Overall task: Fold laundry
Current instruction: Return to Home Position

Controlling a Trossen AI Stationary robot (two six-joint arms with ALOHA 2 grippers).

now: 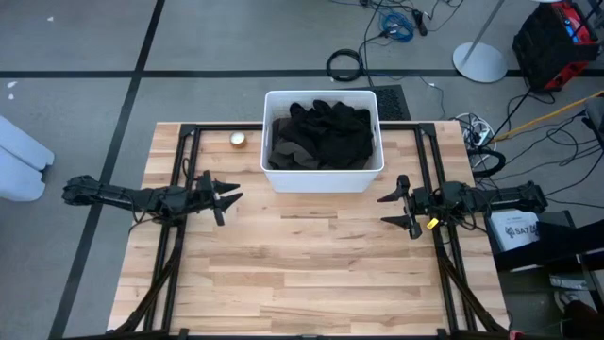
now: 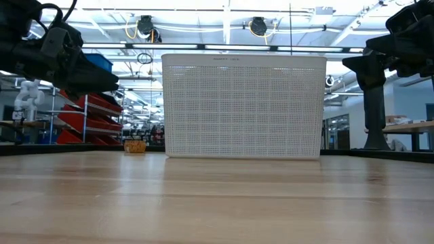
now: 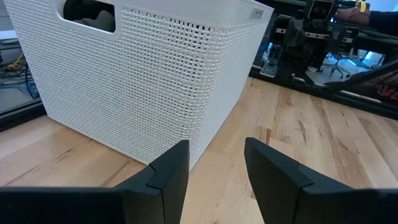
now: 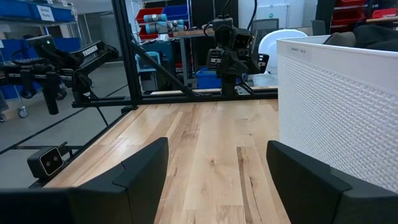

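Laundry in the bin, far-middle of the counter; small round object just left; left gripper and right gripper flank its front.

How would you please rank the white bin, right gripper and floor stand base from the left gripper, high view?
1. White bin, beside the left gripper.
2. Right gripper, across the table.
3. Floor stand base, off the table, far right.
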